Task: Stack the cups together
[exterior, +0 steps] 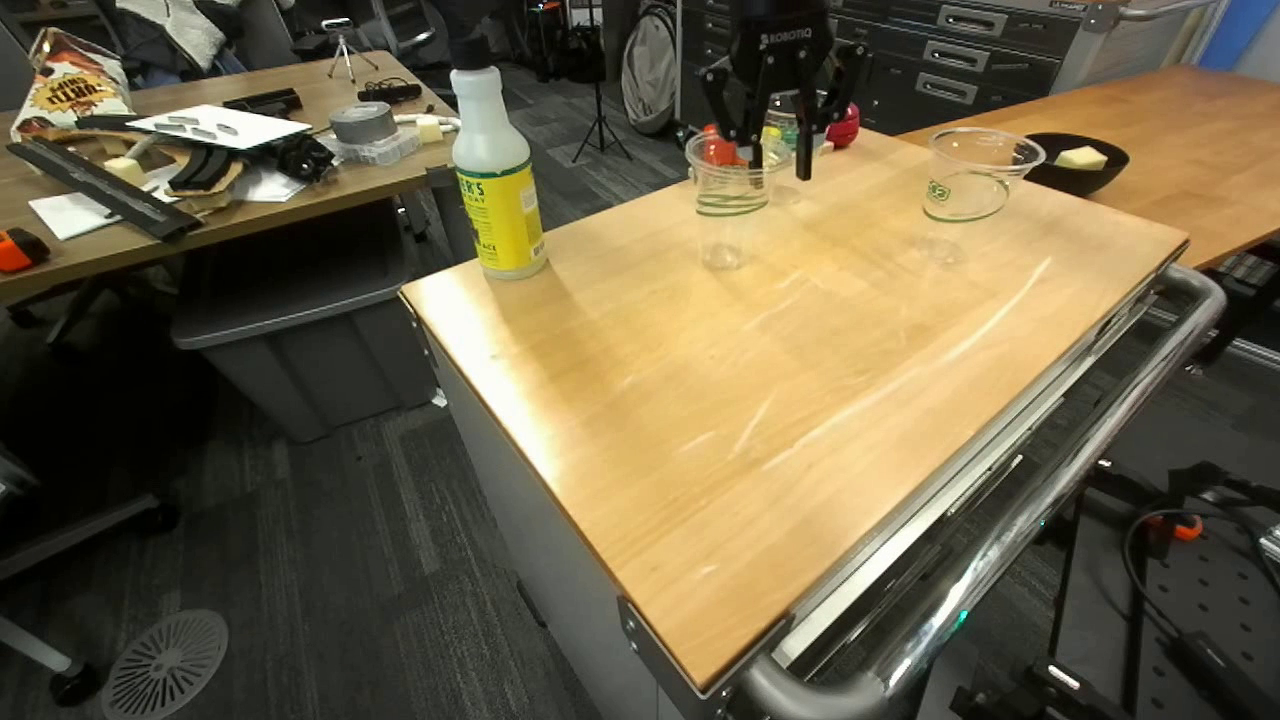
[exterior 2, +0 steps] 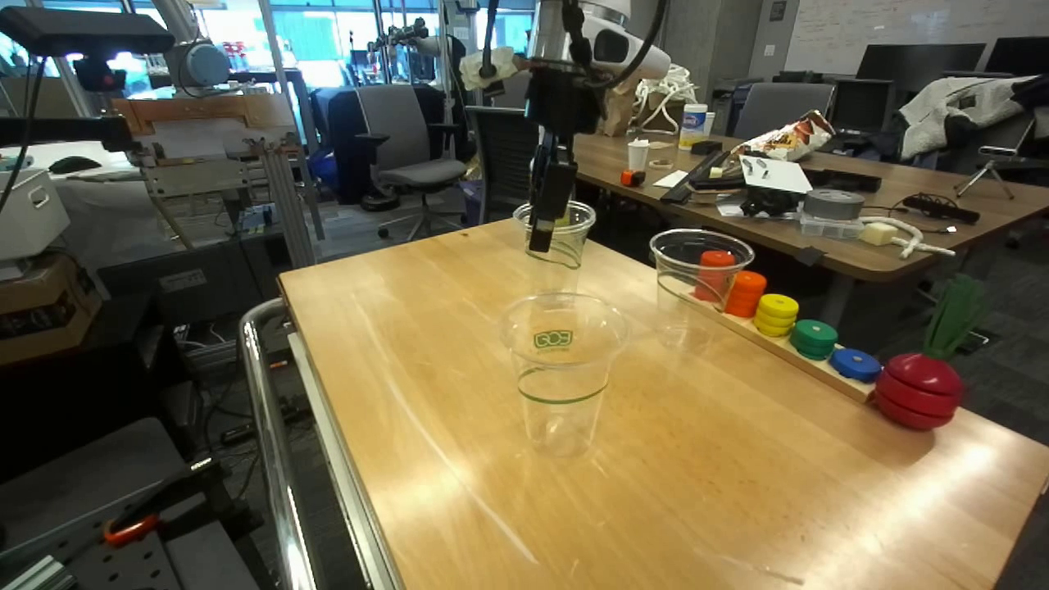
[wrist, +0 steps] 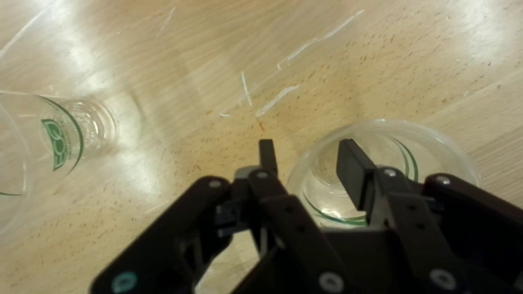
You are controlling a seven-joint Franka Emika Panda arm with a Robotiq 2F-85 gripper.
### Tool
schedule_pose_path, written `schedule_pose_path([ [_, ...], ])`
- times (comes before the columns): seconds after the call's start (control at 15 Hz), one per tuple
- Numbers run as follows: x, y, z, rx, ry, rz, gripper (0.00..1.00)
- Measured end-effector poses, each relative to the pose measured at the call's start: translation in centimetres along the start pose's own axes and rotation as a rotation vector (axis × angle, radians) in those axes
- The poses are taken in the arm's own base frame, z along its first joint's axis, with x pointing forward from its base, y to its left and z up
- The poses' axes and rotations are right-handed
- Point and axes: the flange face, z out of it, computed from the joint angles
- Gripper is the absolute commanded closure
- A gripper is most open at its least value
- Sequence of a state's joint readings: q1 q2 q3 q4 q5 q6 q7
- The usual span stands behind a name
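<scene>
Both exterior views look slantwise down on my table (exterior: 640,430), from roughly opposite ends: the rail (exterior: 1000,555) lies at 4 o'clock in an exterior view, the same rail (exterior 2: 277,459) at 8 in an exterior view. Both share cups (exterior 2: 565,381) and my gripper (exterior: 781,167). My wrist view, the nearest, looks steeply down, a cup (wrist: 57,143) at 9 o'clock.

The gripper (exterior: 781,165) is seen parted at the rim of a clear cup (exterior: 722,222). Another cup (exterior: 964,195) is seen well apart.
</scene>
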State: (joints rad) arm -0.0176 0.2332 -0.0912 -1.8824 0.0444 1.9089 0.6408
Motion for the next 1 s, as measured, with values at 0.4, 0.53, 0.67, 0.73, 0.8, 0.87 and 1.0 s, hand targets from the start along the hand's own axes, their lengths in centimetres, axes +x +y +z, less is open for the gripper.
schedule_pose_path([
  [0.4,-1.0,0.8,-1.0,0.039,0.033,0.037,0.99],
  [0.53,-1.2,1.1,-1.5,0.050,0.045,0.053,0.99],
  [0.67,-1.2,1.4,-1.7,0.056,0.051,0.065,0.98],
  [0.73,-1.2,1.4,-1.7,0.065,0.044,0.072,0.98],
  [0.8,-1.1,1.5,-1.8,0.087,0.027,0.087,0.98],
  [0.87,-1.0,1.6,-1.9,0.115,0.007,0.105,0.98],
  [1.0,-0.6,2.3,-2.8,0.196,-0.034,0.153,0.98],
])
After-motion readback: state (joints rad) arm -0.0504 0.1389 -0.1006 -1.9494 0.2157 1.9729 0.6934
